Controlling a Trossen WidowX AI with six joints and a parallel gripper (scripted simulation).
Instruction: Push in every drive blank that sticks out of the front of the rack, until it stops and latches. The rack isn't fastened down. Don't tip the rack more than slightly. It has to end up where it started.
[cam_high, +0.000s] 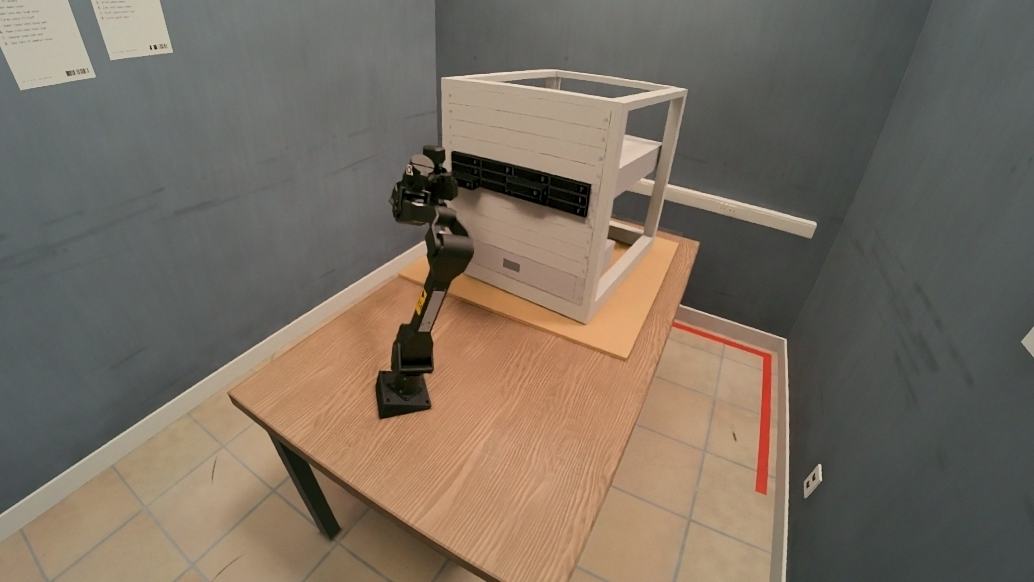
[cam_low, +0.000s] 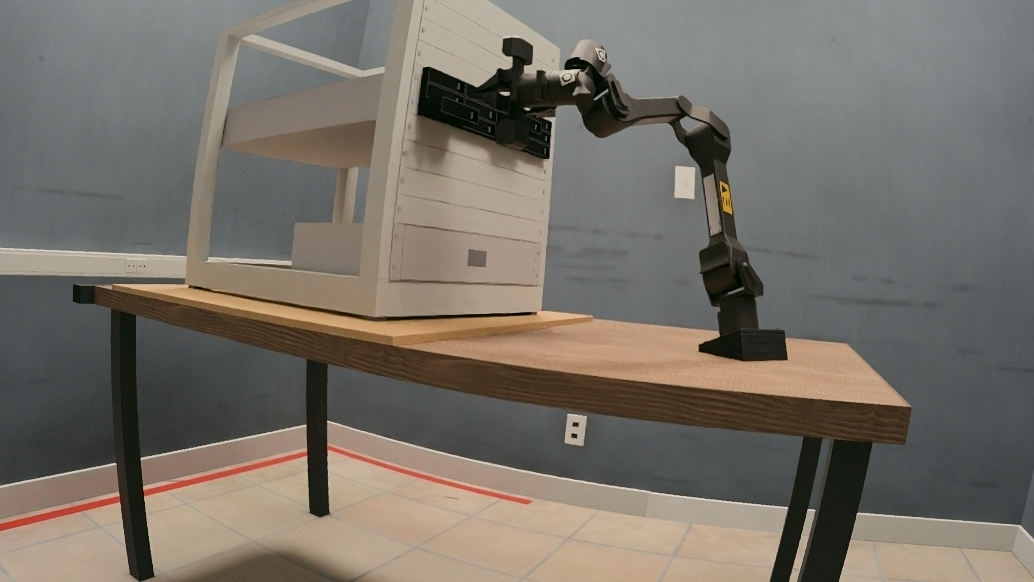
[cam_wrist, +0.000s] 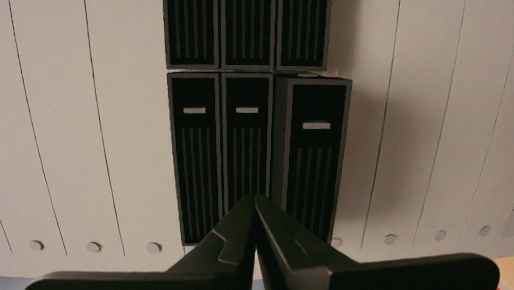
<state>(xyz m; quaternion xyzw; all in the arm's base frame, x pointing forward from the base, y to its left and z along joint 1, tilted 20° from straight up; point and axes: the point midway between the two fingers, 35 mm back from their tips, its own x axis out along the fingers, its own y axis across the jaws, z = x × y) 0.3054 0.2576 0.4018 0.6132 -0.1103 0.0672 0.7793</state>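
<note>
The pale rack (cam_high: 528, 130) (cam_low: 463, 162) (cam_wrist: 50, 125) stands upright, with a band of black drive blanks across its front. A lower blank (cam_high: 526, 190) (cam_low: 459, 109) right of the band's middle sticks out. The bottom blank of the leftmost column (cam_wrist: 316, 185) also sticks out; the gripper partly covers it in the exterior view. The two blanks beside it look flush in the wrist view. My gripper (cam_low: 475, 92) (cam_wrist: 253, 204) is shut and empty, its tips in front of the leftmost column, over the middle blank beside the protruding one. Contact cannot be told.
The rack stands on a tan board (cam_high: 615, 339) (cam_low: 405, 334) on the wooden table (cam_high: 506, 448) (cam_low: 651, 361). The arm's base (cam_high: 403, 395) (cam_low: 745, 344) is bolted-looking and stands in front of the rack. Walls stand beside and behind the table.
</note>
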